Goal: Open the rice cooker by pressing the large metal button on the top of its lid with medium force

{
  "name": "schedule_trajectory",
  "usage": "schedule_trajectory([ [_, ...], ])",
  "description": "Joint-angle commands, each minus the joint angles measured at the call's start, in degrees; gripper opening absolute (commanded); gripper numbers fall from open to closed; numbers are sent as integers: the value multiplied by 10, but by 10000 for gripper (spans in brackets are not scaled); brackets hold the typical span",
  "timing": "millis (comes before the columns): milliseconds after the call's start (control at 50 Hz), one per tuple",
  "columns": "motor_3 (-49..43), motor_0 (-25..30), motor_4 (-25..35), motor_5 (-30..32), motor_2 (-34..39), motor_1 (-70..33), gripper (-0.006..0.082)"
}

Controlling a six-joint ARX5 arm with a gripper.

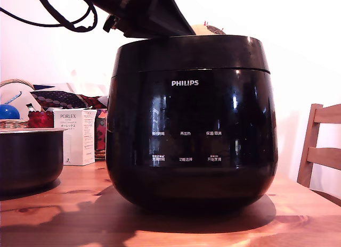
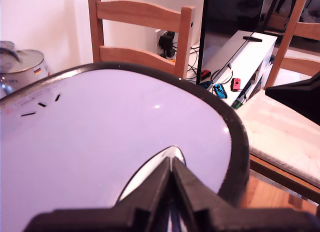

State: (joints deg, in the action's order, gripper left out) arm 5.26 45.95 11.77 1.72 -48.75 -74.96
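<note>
Glossy black rounded rice cooker (image 1: 192,124), smooth lid (image 2: 110,142) under matte black gripper (image 2: 171,164), jaws pressed closed.

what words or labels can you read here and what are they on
"PHILIPS": white, on the front of the rice cooker.
"PORLEX": on the white box; its smaller print is too small to read.
Six small white labels on the cooker's front: too blurred to read.
Wrist view: no readable text.
</note>
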Motion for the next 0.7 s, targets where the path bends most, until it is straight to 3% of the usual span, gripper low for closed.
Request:
schedule_trajectory([
  [0, -37, -9, -12, 3, 29, -23, -22],
  [680, -87, 0, -6, 3, 29, -24, -22],
])
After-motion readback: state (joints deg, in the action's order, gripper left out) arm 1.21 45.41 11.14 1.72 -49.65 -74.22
